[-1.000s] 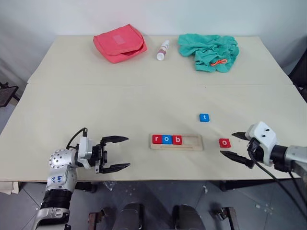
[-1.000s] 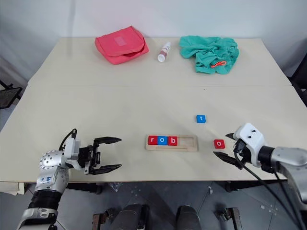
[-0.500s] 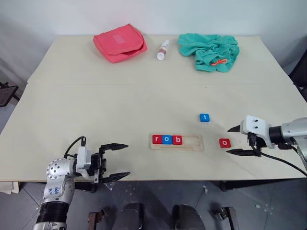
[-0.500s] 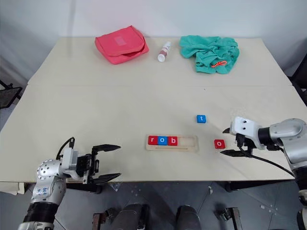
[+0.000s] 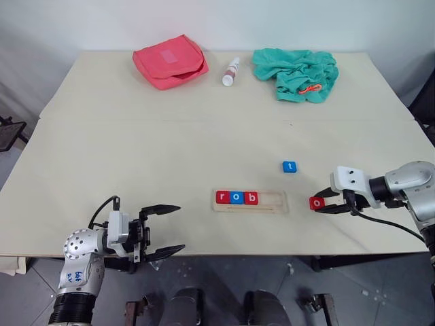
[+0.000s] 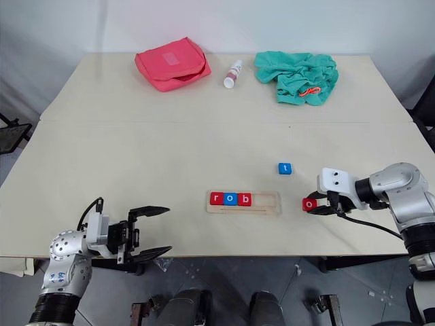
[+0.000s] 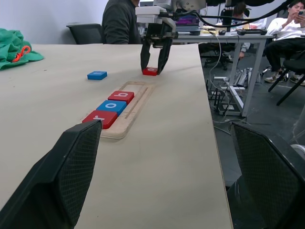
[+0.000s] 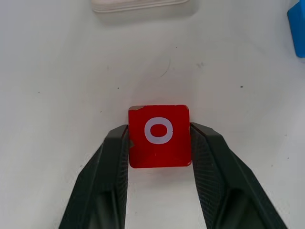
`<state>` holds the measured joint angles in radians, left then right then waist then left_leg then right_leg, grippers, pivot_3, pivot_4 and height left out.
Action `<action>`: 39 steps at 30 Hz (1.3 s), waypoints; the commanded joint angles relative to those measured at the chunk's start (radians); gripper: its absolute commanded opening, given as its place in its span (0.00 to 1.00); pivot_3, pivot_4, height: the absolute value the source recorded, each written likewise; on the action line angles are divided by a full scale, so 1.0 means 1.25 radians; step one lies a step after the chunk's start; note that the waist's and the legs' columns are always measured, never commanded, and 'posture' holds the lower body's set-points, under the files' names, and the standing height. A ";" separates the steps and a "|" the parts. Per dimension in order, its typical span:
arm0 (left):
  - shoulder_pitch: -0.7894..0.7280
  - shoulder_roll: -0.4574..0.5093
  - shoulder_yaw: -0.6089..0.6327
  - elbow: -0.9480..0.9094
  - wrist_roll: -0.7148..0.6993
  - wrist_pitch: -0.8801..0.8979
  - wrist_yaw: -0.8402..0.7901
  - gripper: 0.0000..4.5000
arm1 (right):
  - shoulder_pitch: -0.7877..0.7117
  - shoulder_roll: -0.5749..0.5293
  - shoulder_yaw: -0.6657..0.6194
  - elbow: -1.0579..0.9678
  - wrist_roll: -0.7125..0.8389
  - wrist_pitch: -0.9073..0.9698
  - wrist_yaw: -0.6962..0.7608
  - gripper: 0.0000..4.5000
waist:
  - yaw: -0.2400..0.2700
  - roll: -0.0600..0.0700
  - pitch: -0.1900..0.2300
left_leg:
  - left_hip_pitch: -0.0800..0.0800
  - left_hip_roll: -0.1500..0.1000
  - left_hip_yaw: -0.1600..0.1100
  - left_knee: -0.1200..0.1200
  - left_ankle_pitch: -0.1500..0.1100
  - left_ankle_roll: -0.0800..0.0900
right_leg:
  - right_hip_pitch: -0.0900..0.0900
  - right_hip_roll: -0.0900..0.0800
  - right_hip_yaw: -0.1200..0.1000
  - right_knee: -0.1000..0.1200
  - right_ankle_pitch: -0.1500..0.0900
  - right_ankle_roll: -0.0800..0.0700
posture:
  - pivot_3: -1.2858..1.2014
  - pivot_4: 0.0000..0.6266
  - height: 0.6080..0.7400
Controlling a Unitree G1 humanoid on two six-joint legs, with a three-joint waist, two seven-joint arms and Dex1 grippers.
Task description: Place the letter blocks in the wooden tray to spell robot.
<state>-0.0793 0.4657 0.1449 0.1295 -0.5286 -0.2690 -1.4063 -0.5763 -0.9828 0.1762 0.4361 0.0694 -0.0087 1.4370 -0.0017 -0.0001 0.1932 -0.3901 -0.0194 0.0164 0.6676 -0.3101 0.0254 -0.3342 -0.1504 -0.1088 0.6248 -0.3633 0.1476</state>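
Right gripper [image 8: 159, 138] has swung in from the table's right edge and come down around the small flat red square tile with a white "o" [image 8: 158, 135], which was lying free between wide-spread fingers a second ago; now both black fingers [image 8: 113, 162] touch the tile's sides, so it is pinching the red o, tile still flat on the pale beige table [image 5: 170, 136], near the front edge, right of the tray. Long pale wooden tray with a groove [image 5: 250, 202] sits near the front edge at the middle, unchanged, holding red "r" tile [image 5: 222, 197], blue "o" tile [image 5: 236, 197] and red "b" tile [image 5: 251, 198] in its left three places; right two places bare. Blue "t" tile [image 5: 289, 166] lies loose behind and right of the tray, unmoved. Meaning: fourth letter looks grasped, lift and seat next to b should come next, then t. Left gripper [image 5: 162, 231] has pulled back a little toward the front-left edge, fingers spread wide, holding nothing. Hard to tell: how firm the pinch is and whether the tile is lifted at all; the tray is cut off by the right wrist view's edge; the tile's chipped-looking corner is unclear. Far edge has a pink pouch [image 5: 170, 60], a small white bottle [image 5: 231, 70], a teal cloth [image 5: 296, 73], all untouched.
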 commanded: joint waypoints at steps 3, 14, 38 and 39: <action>-0.014 0.000 0.002 0.000 -0.018 -0.009 -0.003 1.00 | -0.038 0.016 -0.046 -0.131 0.047 0.179 -0.039 0.32 | 0.000 0.000 0.000 | 0.000 0.000 0.000 0.000 0.000 0.000 | 0.000 0.000 0.000 0.000 0.000 0.000 | 0.52 0.24 1.00; -0.068 -0.013 -0.011 0.054 -0.008 -0.025 -0.017 1.00 | -0.066 0.105 0.028 -0.417 0.108 0.491 -0.093 0.32 | 0.001 0.001 0.001 | -0.001 0.000 -0.001 0.000 0.000 0.000 | -0.002 0.000 0.000 0.000 0.000 0.000 | 0.52 0.24 1.00; -0.056 -0.010 -0.003 0.046 -0.011 -0.034 -0.013 1.00 | -0.084 0.170 0.095 -0.346 0.068 0.440 -0.122 0.78 | 0.000 0.001 0.001 | -0.002 -0.001 -0.002 -0.001 0.000 0.000 | -0.003 0.000 0.000 0.001 0.000 0.000 | 0.52 0.24 1.00; -0.056 -0.010 -0.004 0.047 -0.011 -0.035 -0.014 1.00 | -0.082 0.170 0.094 -0.350 0.070 0.442 -0.125 0.86 | 0.000 0.001 0.001 | -0.002 -0.001 -0.002 -0.001 0.000 0.000 | -0.003 0.000 -0.001 0.001 0.000 0.000 | 0.52 0.24 1.00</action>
<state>-0.1523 0.4480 0.1366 0.2062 -0.5283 -0.3011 -1.4211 -0.6640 -0.7706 0.3064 0.0141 0.1564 0.5482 1.2810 -0.0020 0.0012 0.1939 -0.3926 -0.0205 0.0141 0.6667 -0.3103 0.0249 -0.3377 -0.1505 -0.1094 0.6263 -0.3633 0.1476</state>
